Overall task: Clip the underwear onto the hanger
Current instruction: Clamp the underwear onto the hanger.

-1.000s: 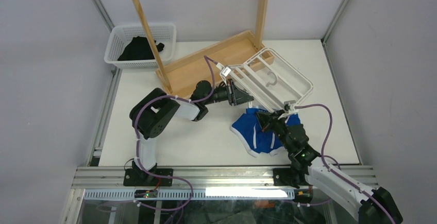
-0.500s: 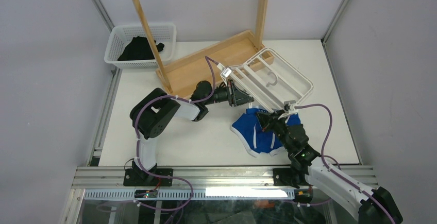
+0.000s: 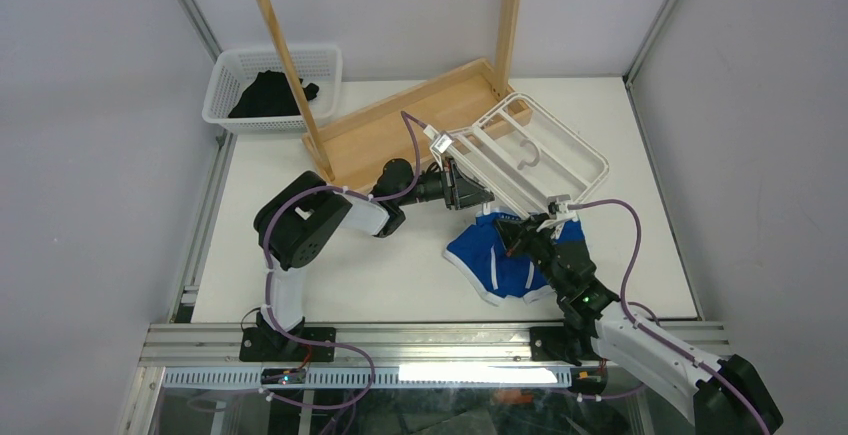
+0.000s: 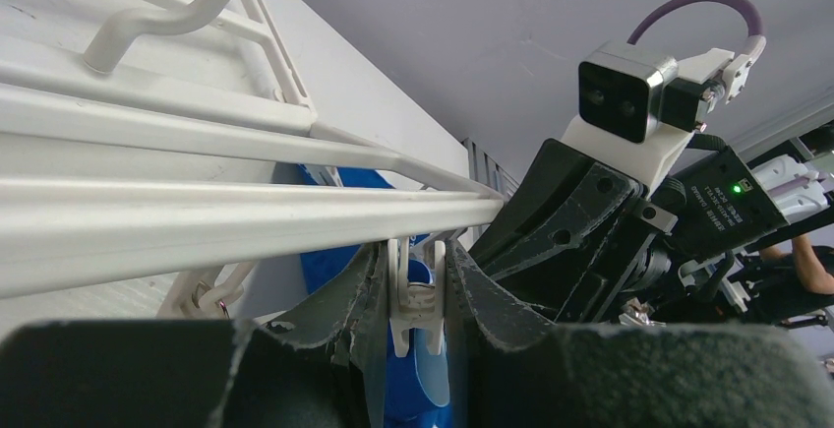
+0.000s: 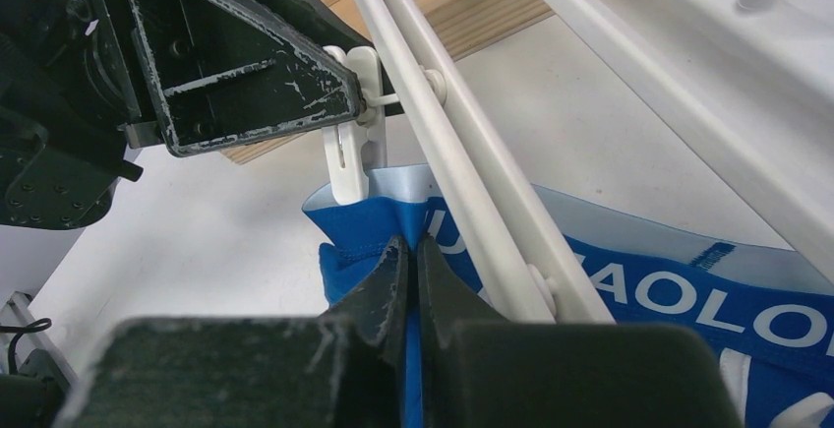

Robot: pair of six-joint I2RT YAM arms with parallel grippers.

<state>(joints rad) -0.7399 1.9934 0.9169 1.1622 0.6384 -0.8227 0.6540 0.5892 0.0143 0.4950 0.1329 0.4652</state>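
Observation:
The blue underwear (image 3: 500, 255) is held up off the table by its waistband, under the near edge of the white hanger (image 3: 560, 145). My left gripper (image 3: 478, 193) is shut on a small white clip (image 4: 425, 295) hanging from the hanger's bar (image 4: 246, 216); blue fabric shows just below that clip. My right gripper (image 3: 518, 237) is shut on the underwear's waistband (image 5: 629, 290), pinching a fold (image 5: 411, 241) directly under the same clip (image 5: 346, 157). The waistband's upper edge touches the clip's lower end in the right wrist view.
A tall wooden rack (image 3: 400, 115) stands behind the hanger on its wooden base. A white basket (image 3: 225, 90) with a black garment (image 3: 268, 92) is at the back left. The table's right edge is beyond the hanger.
Both grippers and the hanger's near edge have shifted very slightly; the left arm's cable has moved a little. The grips are unchanged.

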